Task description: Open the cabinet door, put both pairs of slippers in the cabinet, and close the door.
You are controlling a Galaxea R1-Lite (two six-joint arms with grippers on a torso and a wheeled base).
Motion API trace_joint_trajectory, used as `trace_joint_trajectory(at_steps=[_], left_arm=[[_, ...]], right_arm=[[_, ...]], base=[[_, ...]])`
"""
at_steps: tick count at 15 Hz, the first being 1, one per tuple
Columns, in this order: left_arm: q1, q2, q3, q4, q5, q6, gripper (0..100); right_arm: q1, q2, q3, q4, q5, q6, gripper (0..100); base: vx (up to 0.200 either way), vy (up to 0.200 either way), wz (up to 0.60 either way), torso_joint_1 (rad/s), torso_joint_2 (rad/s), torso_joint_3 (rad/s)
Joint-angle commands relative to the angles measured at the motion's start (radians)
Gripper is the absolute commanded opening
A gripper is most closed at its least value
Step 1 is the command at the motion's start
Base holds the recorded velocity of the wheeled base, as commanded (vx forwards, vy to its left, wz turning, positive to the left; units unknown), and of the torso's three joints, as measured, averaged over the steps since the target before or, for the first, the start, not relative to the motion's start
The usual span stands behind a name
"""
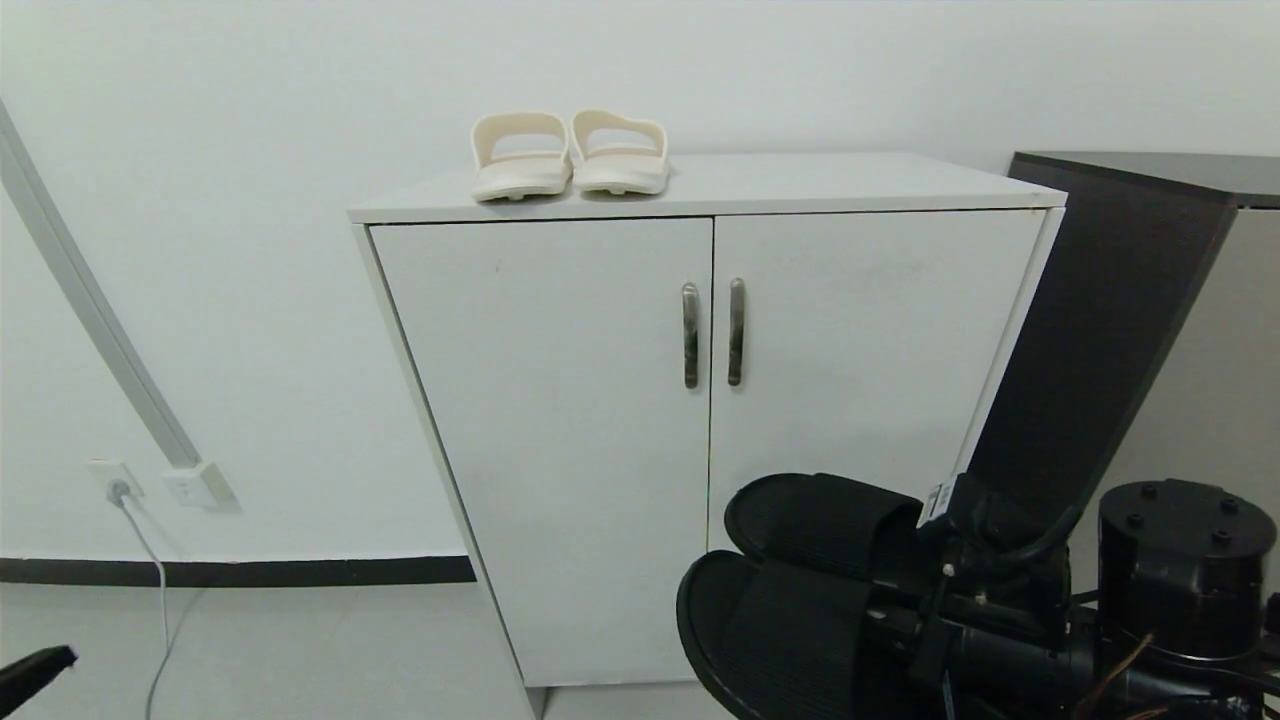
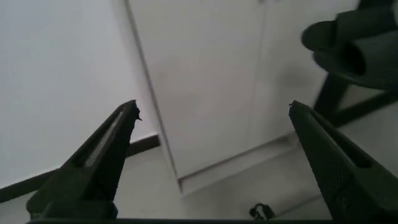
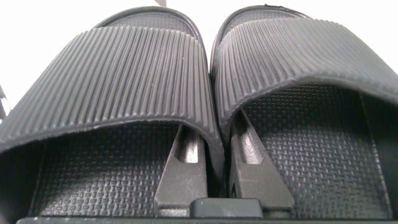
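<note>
While the white cabinet (image 1: 700,212) stands with both doors shut, you have the black slippers (image 1: 800,560) held up in front of its right door (image 1: 860,340), low and toward the robot's right. Your right gripper (image 3: 214,134) has one finger (image 3: 183,174) inside each slipper. The two fingers pinch the adjoining inner side walls together, so the pair is carried as one, side by side, with the ribbed straps facing the wrist camera. Your left gripper (image 2: 213,109) is on the robot's left, well above the floor (image 1: 300,650). Its fingers (image 2: 93,168) are spread wide with nothing between them; past them you see the cabinet's lower corner and, farther off, the black pair. The cream slippers (image 1: 570,155) sit side by side on the cabinet top (image 1: 850,180), on its left half near the front edge. The two metal handles (image 1: 690,335) run upright just beside each other where the left door (image 1: 540,400) and the right door meet. A dark cabinet (image 1: 1100,330) stands just beside the white one on its right. On the wall (image 1: 200,200) to the left you have a socket (image 1: 112,478) with a cable (image 1: 160,600) hanging down toward the floor
</note>
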Motion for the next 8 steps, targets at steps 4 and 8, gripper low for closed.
trace_joint_trajectory(at_steps=[4, 8], left_arm=[[-0.269, 0.405, -0.152, -0.255, -0.081, -0.029, 100], [-0.475, 0.561, -0.329, -0.261, 0.052, -0.077, 100]], right_arm=[[0.030, 0.006, 0.003, 0.000, 0.008, -0.004, 0], [0.060, 0.035, 0.011, 0.001, 0.003, -0.009, 0]], base=[[0.000, 0.000, 0.00, -0.002, 0.01, 0.016], [0.000, 0.000, 0.00, 0.000, 0.00, 0.000]])
